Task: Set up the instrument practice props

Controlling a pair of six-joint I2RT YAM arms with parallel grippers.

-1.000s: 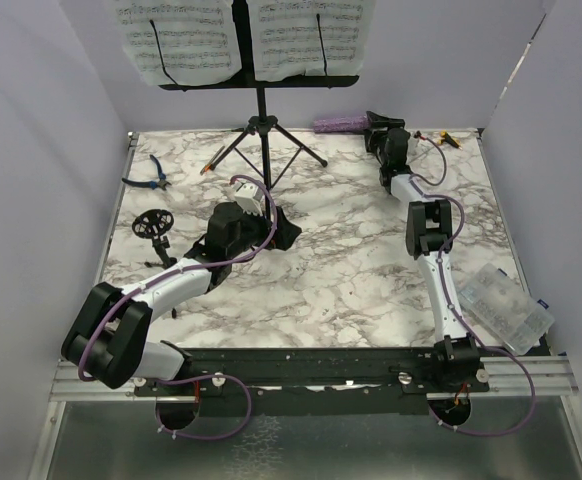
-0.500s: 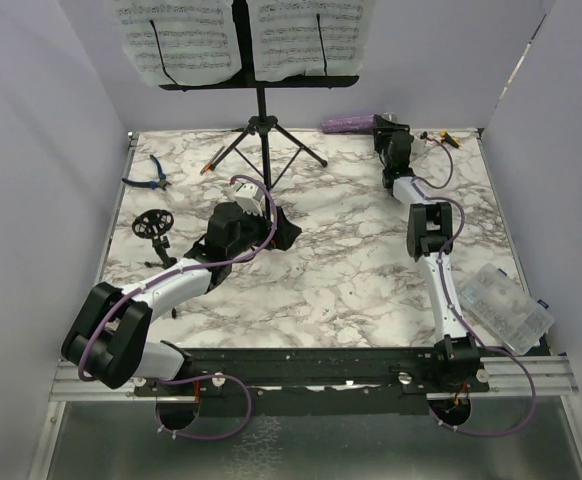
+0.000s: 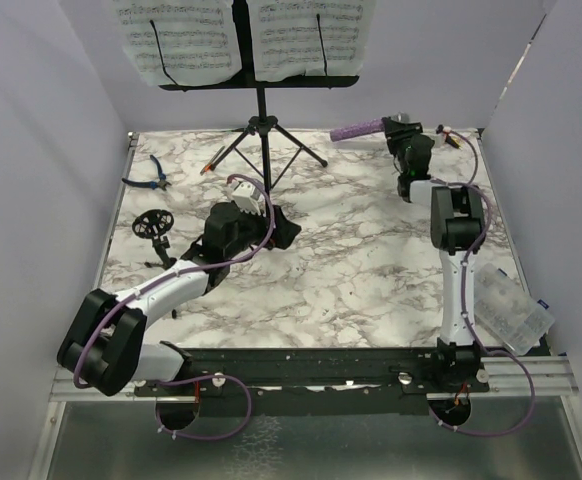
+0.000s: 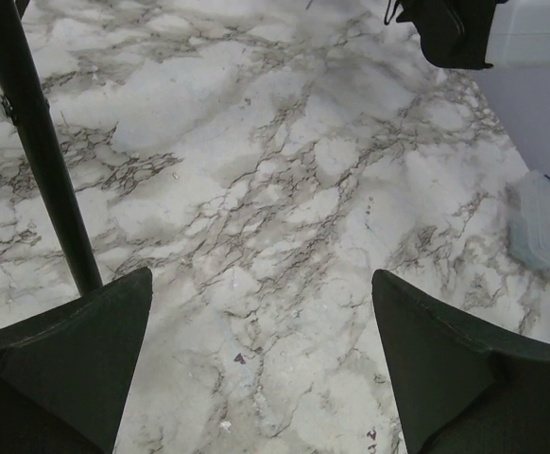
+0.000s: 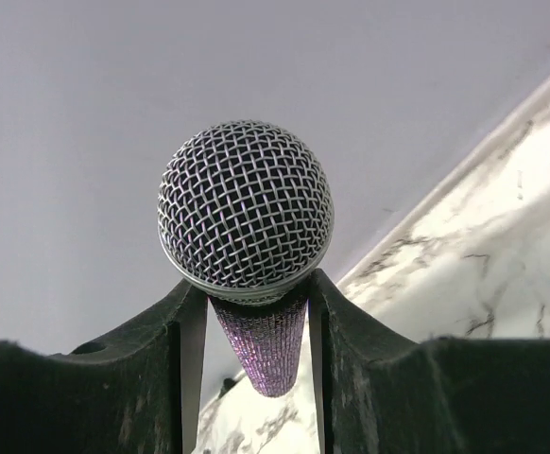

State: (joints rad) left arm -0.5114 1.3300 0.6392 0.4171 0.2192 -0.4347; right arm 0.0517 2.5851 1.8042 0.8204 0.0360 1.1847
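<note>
At the marble table's [image 3: 371, 285] far right corner, the right gripper [image 5: 247, 317] clamps the purple glitter microphone [image 5: 245, 203] below its mesh head, held off the surface, probably bound for the small mic stand [image 3: 153, 225] near the left edge, while the left gripper's [image 4: 261, 378] fingers stand wide apart.

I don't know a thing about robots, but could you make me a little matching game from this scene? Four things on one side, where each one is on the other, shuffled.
Things:
1. purple microphone
2. sheet-music pages
3. blue-handled pliers
4. clear plastic box

Places:
A. by the table's left edge
B. on the tall music stand at the back
C. at the table's right edge, close to the arm bases
D. gripped by the right gripper

Pairs: 1-D, 2-B, 3-A, 4-C
</note>
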